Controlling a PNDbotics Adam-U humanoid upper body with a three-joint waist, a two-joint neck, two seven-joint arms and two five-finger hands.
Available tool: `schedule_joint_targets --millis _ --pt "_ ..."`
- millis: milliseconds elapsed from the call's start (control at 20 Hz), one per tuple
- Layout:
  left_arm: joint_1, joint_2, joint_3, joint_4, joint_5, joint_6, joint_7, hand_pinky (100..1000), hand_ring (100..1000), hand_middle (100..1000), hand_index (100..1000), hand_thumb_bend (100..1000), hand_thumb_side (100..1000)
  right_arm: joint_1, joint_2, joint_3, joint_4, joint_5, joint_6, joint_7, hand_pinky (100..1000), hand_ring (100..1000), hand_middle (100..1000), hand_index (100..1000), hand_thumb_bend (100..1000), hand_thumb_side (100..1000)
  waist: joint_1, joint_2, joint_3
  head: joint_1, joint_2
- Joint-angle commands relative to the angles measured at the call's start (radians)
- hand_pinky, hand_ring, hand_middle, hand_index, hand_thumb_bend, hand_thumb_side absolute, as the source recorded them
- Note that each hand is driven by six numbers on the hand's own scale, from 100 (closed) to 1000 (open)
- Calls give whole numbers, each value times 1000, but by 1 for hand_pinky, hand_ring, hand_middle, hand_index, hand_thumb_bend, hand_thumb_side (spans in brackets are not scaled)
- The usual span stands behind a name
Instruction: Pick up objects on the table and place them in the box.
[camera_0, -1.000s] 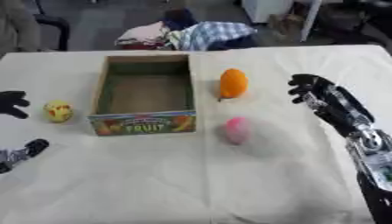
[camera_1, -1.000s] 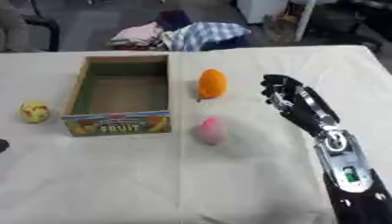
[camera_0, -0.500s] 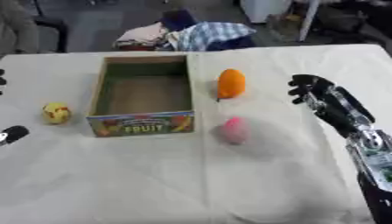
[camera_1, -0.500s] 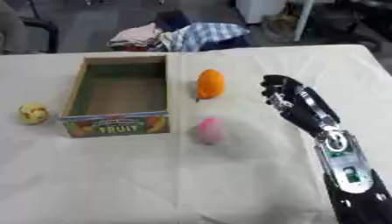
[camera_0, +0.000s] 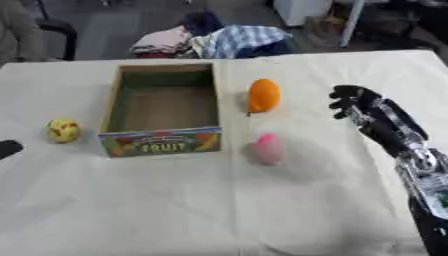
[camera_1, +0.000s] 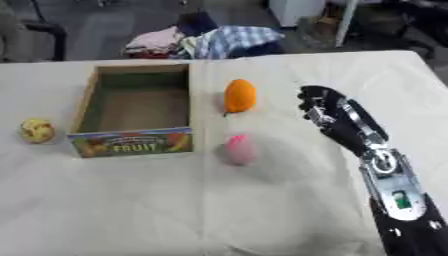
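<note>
Box (camera_0: 162, 107): open cardboard tray, "FRUIT" printed on near wall, at table centre-left, nothing inside.
Orange fruit (camera_0: 263, 95): on cloth just at 3 o'clock of box's far half, apart from it.
Pink fruit (camera_0: 269, 148): on cloth at 6 o'clock of orange fruit, near box's near right corner, not touching.
Yellow fruit (camera_0: 63, 130): at 9 o'clock of box, near its near left corner, red marks on skin.
Right hand (camera_1: 325, 112): at 3 o'clock of both right-side fruits, well apart from them; forearm runs in from 5 o'clock, palm angled toward the fruits, fingers slightly curled but spread, holding nothing, touching nothing.
Left hand (camera_0: 7, 148): only a dark tip at left edge, at 8 o'clock of yellow fruit; finger pose impossible to tell.
Table (camera_0: 175, 200): covered in pale creased cloth, bare across near half.
Clothes (camera_0: 219, 39): heap of plaid and pink fabric beyond far edge, at 12 o'clock of box.
</note>
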Motion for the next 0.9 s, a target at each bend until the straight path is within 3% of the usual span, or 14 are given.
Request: schedule_joint_targets --millis 50,550,900 --pt "-21 49 11 1 -5 -4 8 858 656 683 850 714 362 -14 -25 0 -18 5 -2 3 690 761 767 871 100 661 2 -10 1 -2 5" --pt "-37 68 10 23 -19 -5 9 852 658 684 848 713 372 -17 -25 1 -17 6 -3 2 690 761 767 871 100 659 0 -11 1 -3 5" --pt "-125 105 -36 174 -89 -11 -26 836 660 682 844 716 412 -17 -24 7 -15 6 -4 6 690 761 767 871 100 661 1 -15 -5 2 5"
